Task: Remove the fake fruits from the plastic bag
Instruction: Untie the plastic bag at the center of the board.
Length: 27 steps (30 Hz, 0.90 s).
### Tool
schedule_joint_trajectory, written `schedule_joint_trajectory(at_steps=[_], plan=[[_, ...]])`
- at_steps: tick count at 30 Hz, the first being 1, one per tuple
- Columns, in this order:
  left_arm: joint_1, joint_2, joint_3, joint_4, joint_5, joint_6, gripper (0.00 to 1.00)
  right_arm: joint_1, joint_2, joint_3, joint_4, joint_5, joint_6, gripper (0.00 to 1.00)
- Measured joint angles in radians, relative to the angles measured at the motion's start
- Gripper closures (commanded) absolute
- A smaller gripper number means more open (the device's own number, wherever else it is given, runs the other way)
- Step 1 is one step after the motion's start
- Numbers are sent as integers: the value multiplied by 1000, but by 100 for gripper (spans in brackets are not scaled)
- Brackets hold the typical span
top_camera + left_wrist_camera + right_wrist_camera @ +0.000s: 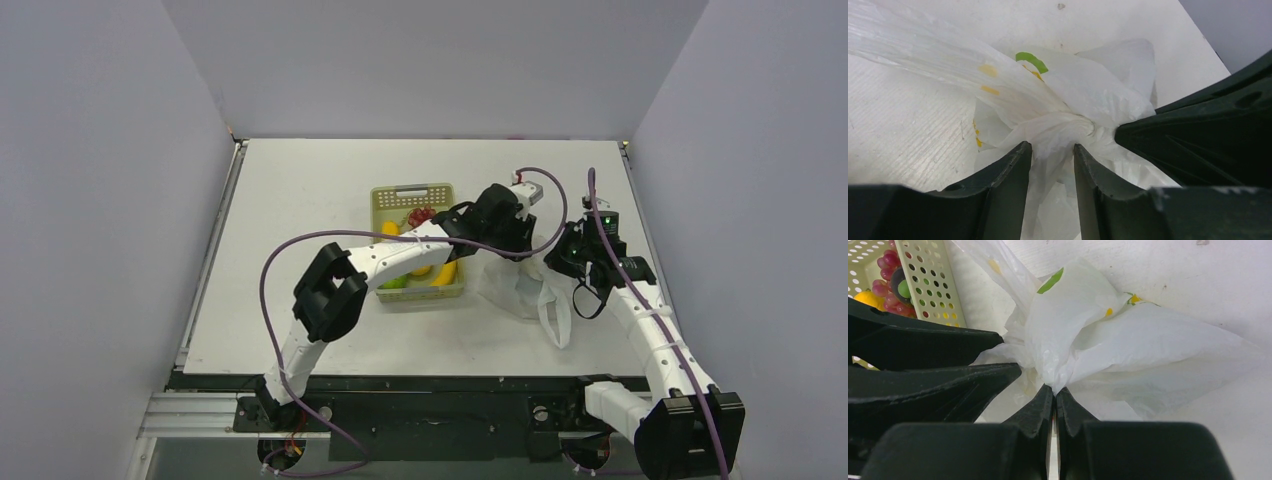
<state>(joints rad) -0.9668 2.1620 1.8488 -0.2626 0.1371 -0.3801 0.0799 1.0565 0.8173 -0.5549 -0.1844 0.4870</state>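
Observation:
The white plastic bag (520, 292) lies crumpled on the table just right of the basket, one loop handle (557, 322) trailing toward me. My right gripper (1054, 389) is shut on a gathered fold of the plastic bag (1083, 335). My left gripper (1050, 147) reaches over the basket; its jaws stand apart with bunched film of the plastic bag (1068, 127) between them. No fake fruit shows inside the bag; only green and yellow marks (1031, 60) on the film. Fake fruits (412, 218) lie in the basket, among them red grapes (887, 264).
The yellow-green slotted basket (415, 193) sits mid-table under the left arm (385, 255). The right gripper's dark body (1198, 135) crowds the bag from the right. Grey walls enclose the table on three sides.

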Motion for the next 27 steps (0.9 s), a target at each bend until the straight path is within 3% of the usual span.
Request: schedule_joint_trajectory(at_steps=[2,4,9,21,24,27], plan=[[0,6,0,-7,-17,-2,93,0,0,0,0,0,3,100],[0,10,0,-11,-36,-5,100,0,-2,0,0,0,7,100],[0,8,-19,7,-63,-13,100,-2,-46,0,0,13,27,100],[68,-94,-259,164,-26,-66,100,-134,-92,0,-25,4,51,100],[77,-116,-290,207,3,-85,100,-134,-92,1,-39,13,42,81],[79,-135,-328,248,22,-116,100,-134,-92,13,-75,35,24,70]])
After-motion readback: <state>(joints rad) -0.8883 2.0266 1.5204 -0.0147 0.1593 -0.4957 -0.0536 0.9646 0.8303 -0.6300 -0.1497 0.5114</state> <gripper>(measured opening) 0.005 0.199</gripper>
